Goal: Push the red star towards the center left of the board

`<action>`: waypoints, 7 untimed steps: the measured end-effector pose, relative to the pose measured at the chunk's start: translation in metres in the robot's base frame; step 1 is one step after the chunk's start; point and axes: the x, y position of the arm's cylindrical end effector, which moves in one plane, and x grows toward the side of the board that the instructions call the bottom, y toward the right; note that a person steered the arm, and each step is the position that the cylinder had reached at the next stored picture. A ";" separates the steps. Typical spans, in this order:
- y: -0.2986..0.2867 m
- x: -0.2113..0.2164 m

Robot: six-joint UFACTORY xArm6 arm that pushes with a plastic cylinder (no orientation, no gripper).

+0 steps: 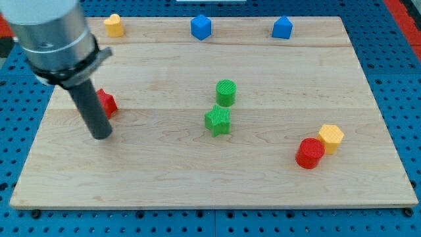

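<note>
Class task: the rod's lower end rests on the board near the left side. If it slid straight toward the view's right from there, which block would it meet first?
Probably the green star. My tip sits just below-left of the red star; rightward the board looks free until that star, though my tip's line may pass just below it.

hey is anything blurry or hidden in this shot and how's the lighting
Camera view: light is even and soft, with faint shadows under the blocks; the arm's grey housing, close to the lens, looks blurred; the rod hides part of the red star; my tip sits just below-left of it.
</note>
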 end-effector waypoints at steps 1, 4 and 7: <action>-0.034 -0.032; 0.016 0.001; 0.032 0.001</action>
